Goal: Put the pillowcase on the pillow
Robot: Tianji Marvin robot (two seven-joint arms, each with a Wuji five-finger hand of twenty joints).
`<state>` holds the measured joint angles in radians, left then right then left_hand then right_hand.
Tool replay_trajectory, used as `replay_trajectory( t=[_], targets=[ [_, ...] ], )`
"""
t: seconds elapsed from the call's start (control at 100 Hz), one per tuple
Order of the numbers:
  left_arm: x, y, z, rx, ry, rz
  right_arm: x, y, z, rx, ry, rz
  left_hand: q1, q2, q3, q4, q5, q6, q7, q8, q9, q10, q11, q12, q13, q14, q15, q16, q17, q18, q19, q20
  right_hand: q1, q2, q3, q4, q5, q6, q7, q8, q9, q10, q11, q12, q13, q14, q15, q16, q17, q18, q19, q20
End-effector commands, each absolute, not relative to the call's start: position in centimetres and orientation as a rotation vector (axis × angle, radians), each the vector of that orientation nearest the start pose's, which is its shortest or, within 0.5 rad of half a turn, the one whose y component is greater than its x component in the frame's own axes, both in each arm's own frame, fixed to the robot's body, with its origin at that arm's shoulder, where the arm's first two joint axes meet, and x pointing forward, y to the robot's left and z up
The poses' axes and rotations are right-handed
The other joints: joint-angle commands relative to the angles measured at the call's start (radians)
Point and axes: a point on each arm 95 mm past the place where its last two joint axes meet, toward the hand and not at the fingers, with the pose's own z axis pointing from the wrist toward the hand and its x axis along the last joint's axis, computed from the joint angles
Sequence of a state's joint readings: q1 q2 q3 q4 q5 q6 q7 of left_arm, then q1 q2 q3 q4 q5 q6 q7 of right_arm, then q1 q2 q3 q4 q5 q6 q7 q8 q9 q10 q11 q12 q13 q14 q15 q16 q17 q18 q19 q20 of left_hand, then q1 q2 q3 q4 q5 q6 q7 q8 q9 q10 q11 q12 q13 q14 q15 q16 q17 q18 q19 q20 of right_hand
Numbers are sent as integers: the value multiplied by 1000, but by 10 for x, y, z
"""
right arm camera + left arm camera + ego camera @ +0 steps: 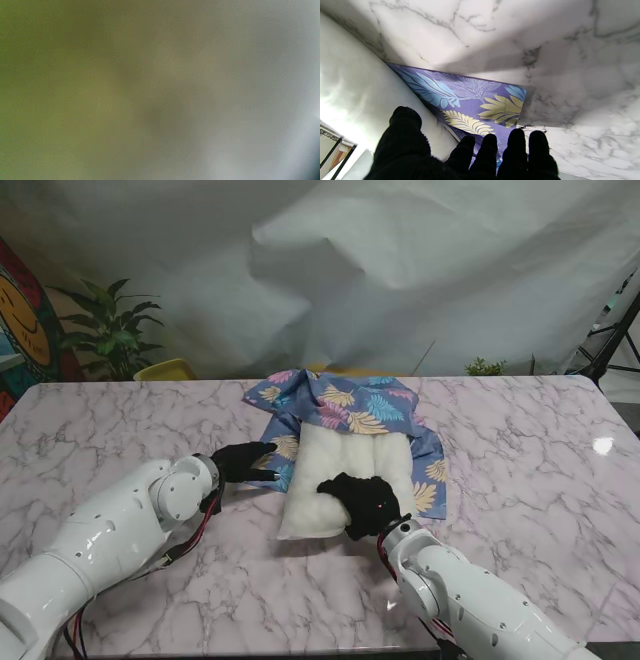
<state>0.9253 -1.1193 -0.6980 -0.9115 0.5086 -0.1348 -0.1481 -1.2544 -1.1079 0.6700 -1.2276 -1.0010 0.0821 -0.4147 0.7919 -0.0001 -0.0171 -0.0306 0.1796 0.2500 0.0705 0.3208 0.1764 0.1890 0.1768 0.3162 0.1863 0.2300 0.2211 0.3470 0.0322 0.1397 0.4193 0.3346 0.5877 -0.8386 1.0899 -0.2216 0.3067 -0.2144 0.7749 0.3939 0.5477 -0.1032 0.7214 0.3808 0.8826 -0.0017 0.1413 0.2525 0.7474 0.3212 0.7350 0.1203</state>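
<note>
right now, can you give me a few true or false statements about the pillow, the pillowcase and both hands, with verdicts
1. The pillow is fully inside the pillowcase. False: most of the white pillow is bare; the case covers only its far end and shows along its sides.
2. The right hand rests on top of the pillow. True.
3. The left hand is at the pillowcase's left edge. True: the left wrist view shows its fingers over the printed cloth.
4. The pillowcase is plain white. False: it is blue-purple with a leaf print.
5. The right wrist view shows the pillow sharply. False: it is only a blur.
</note>
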Motion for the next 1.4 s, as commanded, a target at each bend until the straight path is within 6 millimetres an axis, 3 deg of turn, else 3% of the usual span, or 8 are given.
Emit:
replay_trajectory(
  t=[0.0, 0.1, 0.3, 0.5, 0.75, 1.0, 1.23, 1.39],
  targets=[
    [529, -6, -362, -1522, 1824, -1366, 402, 71, -411, 903, 1645, 1493, 35, 30, 4, 2, 34, -3, 12, 11, 3, -8, 20, 6, 15, -15, 21, 11, 1, 10, 19, 19, 216, -17, 145, -25, 252, -29, 169, -6, 266, 16, 74, -6, 283, -69, 345, 136, 263, -284, 588, 191],
    [533, -7, -361, -1524, 1815, -1363, 402, 70, -404, 895, 1591, 1539, 53, 30, 6, 4, 41, -5, 19, 10, 6, -10, 27, 2, 21, -19, 25, 12, 1, 7, 29, 20, 248, -13, 204, -38, 530, -38, 142, -39, 540, 43, -1, -38, 397, -90, 486, 196, 322, -413, 654, 220],
    [544, -7, -355, -1483, 1821, -1325, 393, 68, -379, 942, 1477, 1619, 109, 3, 12, 7, 68, -9, 45, 11, 9, -9, 40, -6, 19, -20, 34, 15, -4, -4, 54, 21, 236, 67, 166, -40, 650, -51, 206, -237, 626, 63, 6, -29, 431, -88, 583, 293, 342, -460, 697, 286],
    [553, -4, -345, -1464, 1817, -1235, 377, 63, -352, 952, 1365, 1630, 118, -34, -1, 3, 162, 39, 119, 26, 14, 7, 81, 0, 9, -18, 48, 14, -22, -7, 87, 8, 222, 66, 184, -49, 668, -46, 237, -276, 650, 78, 7, 10, 436, -86, 635, 313, 352, -462, 728, 311],
    [567, -3, -351, -1511, 1868, -1174, 355, 61, -331, 892, 1291, 1665, -60, -5, -16, -18, -45, 13, -50, -51, -55, 12, -108, -28, -78, -20, 10, 1, -71, -16, 19, -25, 219, 71, 182, -51, 671, -57, 249, -279, 652, 74, 8, 27, 435, -93, 647, 316, 352, -463, 732, 316],
    [577, -21, -365, -1560, 1791, -1350, 340, 59, -324, 822, 1260, 1690, -87, -52, -4, -16, -43, 14, -112, -292, -40, -31, -172, -64, -67, -49, -20, -44, -67, -74, -37, -39, 215, 71, 183, -51, 672, -72, 265, -274, 654, 65, 9, 42, 437, -98, 658, 321, 353, -466, 733, 320],
    [572, -44, -374, -1696, 1686, -1568, 335, 56, -323, 821, 1243, 1701, -58, -115, 11, -14, 21, -80, 14, -29, 20, -148, 4, -102, -63, -120, 11, -59, -57, -139, -81, -75, 213, 71, 185, -53, 672, -77, 272, -272, 658, 64, 8, 55, 437, -99, 670, 327, 356, -468, 740, 326],
    [570, -48, -377, -1726, 1720, -1544, 335, 59, -325, 825, 1234, 1721, -62, -104, 10, -15, -12, -2, 22, -31, -6, -42, -20, -134, -86, -85, 36, -40, -58, -127, -69, -77, 212, 71, 185, -53, 673, -77, 274, -273, 659, 65, 5, 61, 437, -99, 676, 329, 356, -468, 743, 330]
  ],
)
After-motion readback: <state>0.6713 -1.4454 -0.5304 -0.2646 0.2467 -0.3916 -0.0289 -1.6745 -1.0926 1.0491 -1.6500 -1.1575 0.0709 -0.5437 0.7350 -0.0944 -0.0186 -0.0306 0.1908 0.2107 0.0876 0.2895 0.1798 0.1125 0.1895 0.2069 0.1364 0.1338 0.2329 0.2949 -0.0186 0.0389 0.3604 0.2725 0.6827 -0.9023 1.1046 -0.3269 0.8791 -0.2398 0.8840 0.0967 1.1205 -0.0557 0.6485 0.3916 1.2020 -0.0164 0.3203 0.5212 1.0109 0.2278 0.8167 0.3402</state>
